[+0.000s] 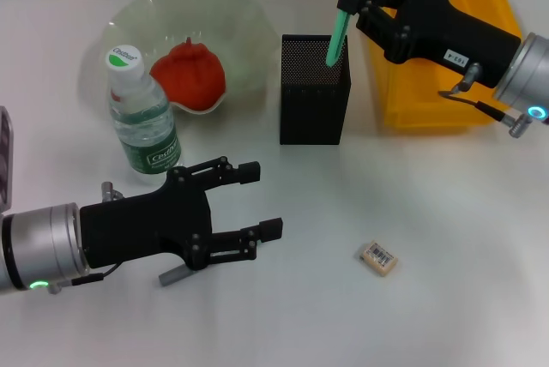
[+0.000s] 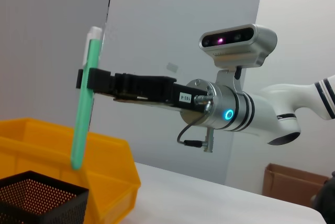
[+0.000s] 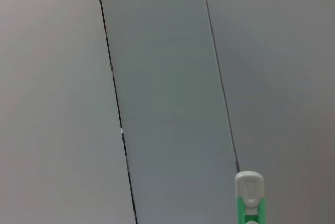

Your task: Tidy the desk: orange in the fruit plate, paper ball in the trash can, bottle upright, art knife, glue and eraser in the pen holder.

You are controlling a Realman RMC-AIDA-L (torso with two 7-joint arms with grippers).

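- While the right gripper hangs above the pen holder, its jaws are clamped on a long green art knife with a white end; the knife stands nearly upright, its lower tip at the holder's open mouth.
- Pen holder: black mesh cup, upright on the white table, just beside the trash can, which stands behind the right arm.
- Trash can in the left wrist view: yellow wall directly behind the mesh rim, the knife hanging over both, held by the right gripper.
- Right wrist view: only the knife's white-capped end against a grey wall.
- Left gripper: low over the table at the near left, jaws wide apart, holding nothing; a small grey object lies just beneath it, kind unclear.
- Bottle: upright, white cap on, just in front of the fruit plate.
- Orange: lying in the fruit plate.
- Eraser: flat on the table, well apart from both grippers and the holder.
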